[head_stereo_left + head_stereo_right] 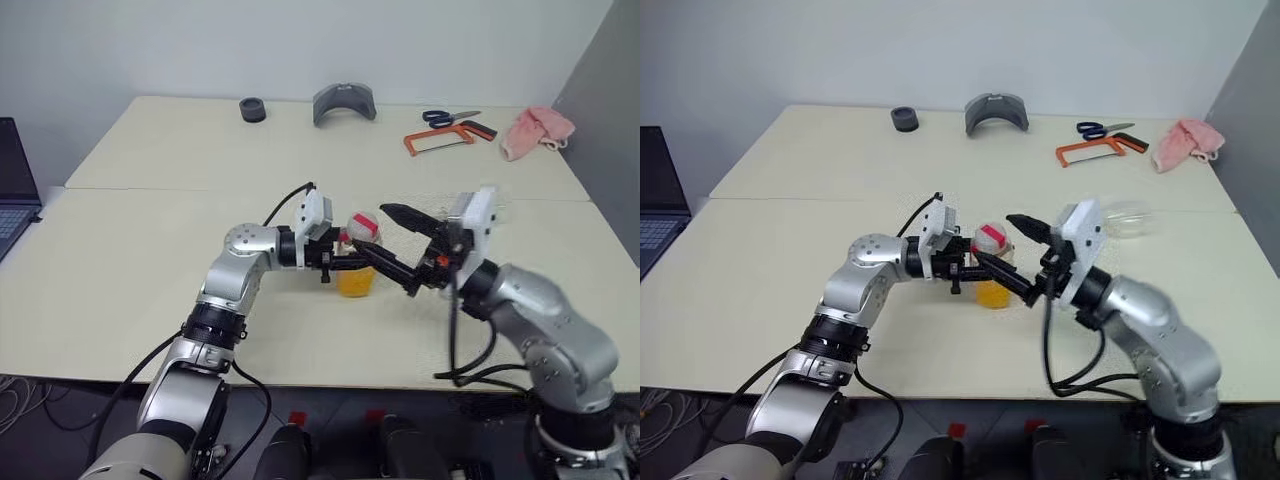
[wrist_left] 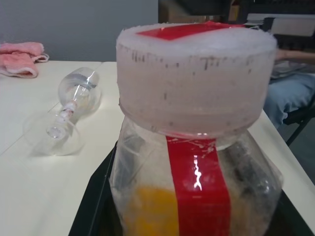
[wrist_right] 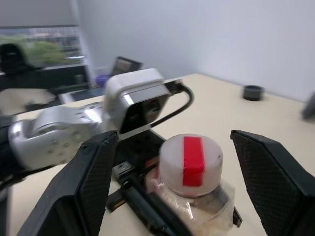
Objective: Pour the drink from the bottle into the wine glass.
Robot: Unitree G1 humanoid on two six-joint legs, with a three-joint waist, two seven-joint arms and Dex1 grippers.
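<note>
A wide cream surface point(image 1: 150, 260) carries most things, with a seam running across it. At its far edge lie a grey curved piece point(image 1: 344, 102), an orange hacksaw point(image 1: 440, 139), a pink cloth point(image 1: 537, 132), blue-handled scissors point(image 1: 448, 117) and a small black ring point(image 1: 253, 109). A laptop point(image 1: 15, 185) sits off the surface's left side.

The left gripper point(image 1: 352, 264) reaches in level from the left, its jaws clenched around the bottle point(image 1: 357, 262), which is held upright in the air above the surface, near its middle. The right gripper point(image 1: 392, 243) points in from the right toward the bottle's top, its jaws spread wide on either side of the cap point(image 3: 191, 164) and apart from it, grasping nothing.

The wine glass point(image 2: 69, 115) lies on its side on the surface, well apart from the bottle on the robot's right, behind the right arm, its foot turned toward the left wrist view.

The bottle is clear plastic with a red label strip point(image 2: 199, 191) running down its side. The cap is white with a red band across it and sits on the neck. The drink point(image 1: 355, 281), orange-yellow, fills only the lower part of the bottle.
</note>
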